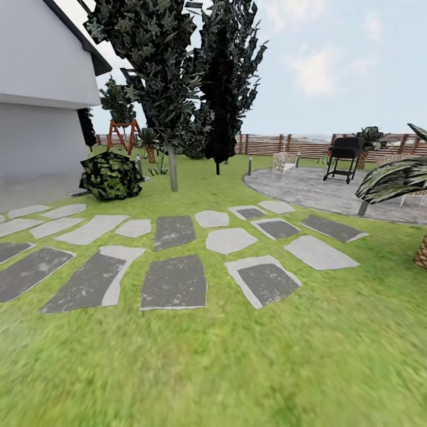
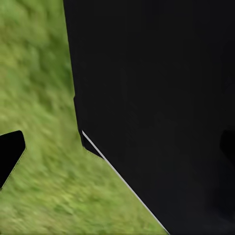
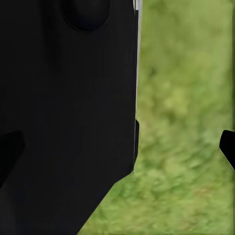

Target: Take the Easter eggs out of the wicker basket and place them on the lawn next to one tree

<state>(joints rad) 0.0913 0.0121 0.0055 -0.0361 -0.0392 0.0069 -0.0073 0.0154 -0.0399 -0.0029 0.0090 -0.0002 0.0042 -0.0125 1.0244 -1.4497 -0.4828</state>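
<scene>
The robot faces the lawn (image 1: 237, 367) with stepping stones (image 1: 174, 282) crossing it; a thin pale trunk, the tree (image 1: 172, 169), stands far left-centre beside a dark cypress (image 1: 222, 89), with a grill (image 1: 344, 155) on the far right patio. Basket and eggs are not in sight here. Risk: driving on without locating the basket. Whether either end effector is open or closed, I cannot tell. No writing is legible.

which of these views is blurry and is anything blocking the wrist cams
Head view: the near lawn is smeared, while the stepping stones and the grill stay fairly sharp. Left wrist view: soft, streaky grass beside a large black mass blocking much of the frame. Right wrist view: the same, with blurred grass.
</scene>
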